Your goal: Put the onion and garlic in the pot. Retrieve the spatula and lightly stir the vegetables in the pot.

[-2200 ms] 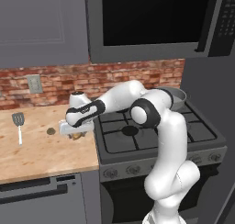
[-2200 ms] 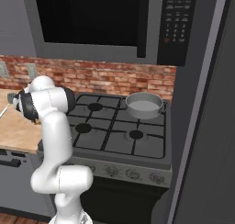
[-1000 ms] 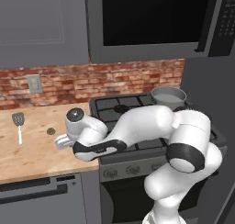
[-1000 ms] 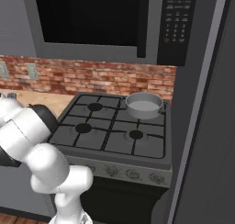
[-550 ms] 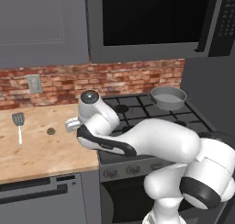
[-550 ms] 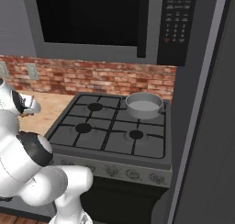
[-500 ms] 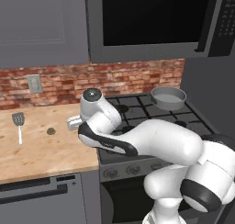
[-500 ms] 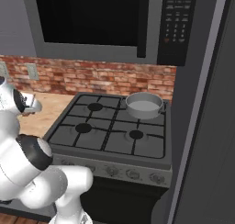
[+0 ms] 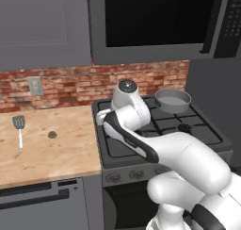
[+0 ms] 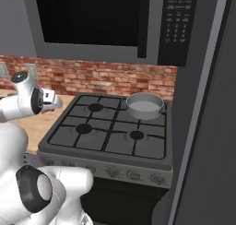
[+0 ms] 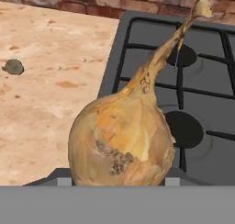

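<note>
The golden-brown onion (image 11: 121, 142) with its long stem hangs close in front of the hand camera, and my gripper (image 11: 118, 179) is shut on it, its fingers mostly hidden behind the bulb. It hangs over the stove's left edge, beside the counter. The small grey-brown garlic (image 11: 13, 66) lies on the wooden counter to the left, also visible in the left base view (image 9: 52, 135). The spatula (image 9: 19, 127) lies flat at the counter's far left. The grey pot (image 9: 172, 100) stands on the stove's back right burner, seen too in the right base view (image 10: 144, 105).
The black stove (image 10: 110, 136) has four burners with raised grates. The wooden counter (image 9: 47, 153) adjoins it on the left, under a brick wall with an outlet (image 9: 35, 86). A microwave (image 10: 101, 21) hangs low over the stove. A dark tall panel (image 10: 207, 127) stands at the right.
The arm has swung from the counter rightward toward the stove, carrying the onion with it. The garlic, spatula and pot have stayed put.
</note>
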